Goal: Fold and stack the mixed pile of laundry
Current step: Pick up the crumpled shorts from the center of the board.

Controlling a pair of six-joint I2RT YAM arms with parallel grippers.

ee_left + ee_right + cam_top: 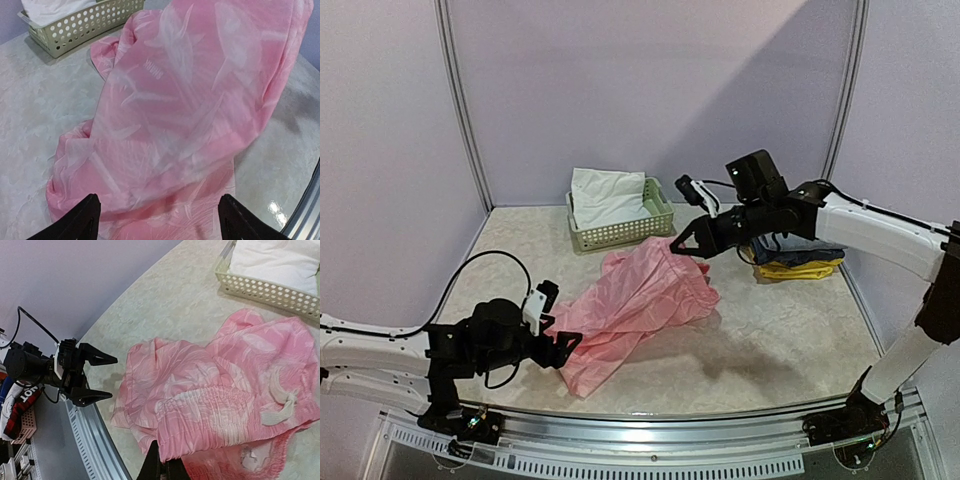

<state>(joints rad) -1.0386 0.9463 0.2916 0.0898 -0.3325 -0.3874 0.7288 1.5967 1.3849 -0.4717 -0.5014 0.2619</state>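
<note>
Black fingers (82, 220) of the left gripper (563, 343) are held wide open, low over the table (790, 340) by its near edge. They are just beside the near end of the pink piece (640, 300), and nothing is gripped. The pink piece is crumpled across the middle of the table. Its far end, by the stretchy band, is pinched and lifted by the right gripper (682, 247). Farther back, the white piece (605, 195) is seen lying in the green basket (620, 236). The step in hand seems to be laying the pink piece flat for folding. Next, the loose near end likely has to be grabbed by the left gripper, so the cloth can be stretched out.
</note>
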